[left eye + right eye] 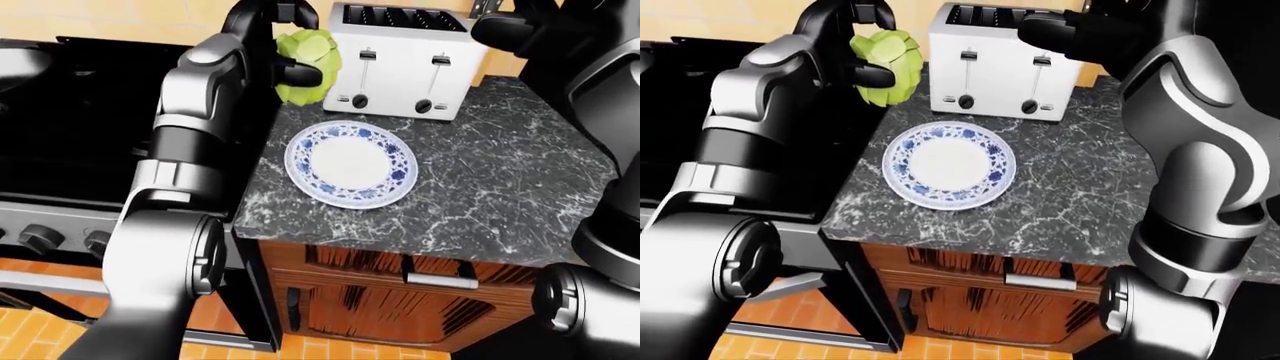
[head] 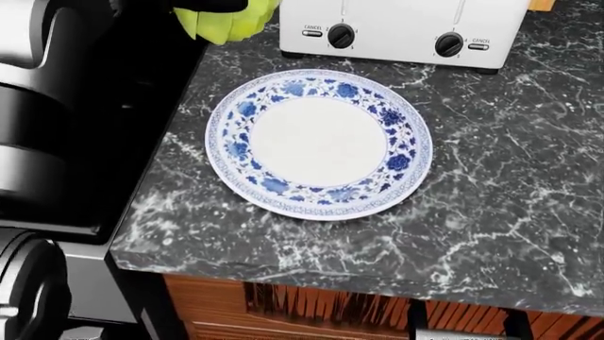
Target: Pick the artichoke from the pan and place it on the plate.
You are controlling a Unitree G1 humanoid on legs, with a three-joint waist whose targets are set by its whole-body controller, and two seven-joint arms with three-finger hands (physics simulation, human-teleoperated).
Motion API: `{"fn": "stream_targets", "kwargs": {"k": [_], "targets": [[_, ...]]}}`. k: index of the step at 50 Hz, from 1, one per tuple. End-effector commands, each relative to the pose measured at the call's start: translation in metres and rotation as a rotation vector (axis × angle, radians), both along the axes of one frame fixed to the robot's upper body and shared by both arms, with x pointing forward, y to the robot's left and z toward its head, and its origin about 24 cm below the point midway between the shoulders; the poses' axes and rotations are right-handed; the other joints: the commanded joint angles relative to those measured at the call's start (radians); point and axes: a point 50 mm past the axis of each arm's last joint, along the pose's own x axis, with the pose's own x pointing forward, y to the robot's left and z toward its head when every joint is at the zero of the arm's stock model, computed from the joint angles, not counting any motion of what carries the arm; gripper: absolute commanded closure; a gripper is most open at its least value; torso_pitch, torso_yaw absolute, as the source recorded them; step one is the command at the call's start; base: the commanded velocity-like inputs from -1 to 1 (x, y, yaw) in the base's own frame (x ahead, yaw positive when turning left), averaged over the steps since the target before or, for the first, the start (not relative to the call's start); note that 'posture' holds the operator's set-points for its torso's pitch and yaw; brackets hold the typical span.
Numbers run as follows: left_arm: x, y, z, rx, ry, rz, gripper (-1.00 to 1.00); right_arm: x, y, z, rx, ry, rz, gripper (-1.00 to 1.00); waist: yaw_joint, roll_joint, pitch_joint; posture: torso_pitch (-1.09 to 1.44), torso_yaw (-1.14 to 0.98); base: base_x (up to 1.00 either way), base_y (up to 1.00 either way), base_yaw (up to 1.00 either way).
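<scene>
The green artichoke (image 1: 310,71) hangs in the air at the stove's right edge, just left of the toaster, with my left hand (image 1: 294,43) shut on it from above and from the side. In the head view only its lower part (image 2: 226,23) shows at the top edge. The blue-and-white plate (image 2: 319,142) lies bare on the dark marble counter, below and to the right of the artichoke. My right hand (image 1: 1060,34) hovers in the air to the right of the toaster, fingers spread, holding nothing. I cannot make out the pan on the black stove.
A white toaster (image 1: 398,60) stands just above the plate in the left-eye view. The black stove (image 1: 70,127) borders the counter (image 2: 510,184) on the left. Wooden cabinet fronts (image 1: 400,300) lie under the counter's near edge.
</scene>
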Motion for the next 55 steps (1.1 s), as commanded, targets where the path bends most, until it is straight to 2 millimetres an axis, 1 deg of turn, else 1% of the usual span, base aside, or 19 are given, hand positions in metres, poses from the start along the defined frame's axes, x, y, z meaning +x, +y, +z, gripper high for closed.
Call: {"fn": "stream_targets", "kwargs": {"k": [1, 7, 18, 31, 45, 55], "targets": [[-0.01, -0.005, 0.034, -0.027, -0.136, -0.025, 1.0, -0.008, -0.001, 0.016, 0.003, -0.084, -0.004, -1.0, 0.0, -0.002, -0.034, 0.0, 0.0, 0.0, 0.0, 0.0], [-0.012, -0.013, 0.031, -0.027, -0.136, -0.049, 1.0, -0.008, -0.002, 0.017, 0.003, -0.083, -0.005, -1.0, 0.001, -0.003, -0.035, 0.0, 0.0, 0.0, 0.0, 0.0], [-0.015, -0.022, 0.029, -0.025, -0.137, -0.069, 1.0, -0.008, -0.002, 0.017, 0.003, -0.084, -0.004, -1.0, 0.001, -0.004, -0.036, 0.0, 0.0, 0.0, 0.0, 0.0], [-0.017, -0.033, 0.013, -0.019, -0.12, -0.098, 1.0, -0.009, -0.002, 0.017, 0.004, -0.086, -0.004, -1.0, 0.002, -0.005, -0.037, 0.0, 0.0, 0.0, 0.0, 0.0], [-0.019, -0.043, 0.006, -0.027, -0.106, -0.124, 1.0, -0.009, -0.003, 0.018, 0.005, -0.086, -0.006, -1.0, 0.003, -0.007, -0.037, 0.0, 0.0, 0.0, 0.0, 0.0], [-0.02, -0.05, -0.004, -0.027, -0.092, -0.142, 1.0, -0.009, -0.003, 0.018, 0.008, -0.088, -0.007, -1.0, 0.005, -0.009, -0.037, 0.0, 0.0, 0.0, 0.0, 0.0]]}}
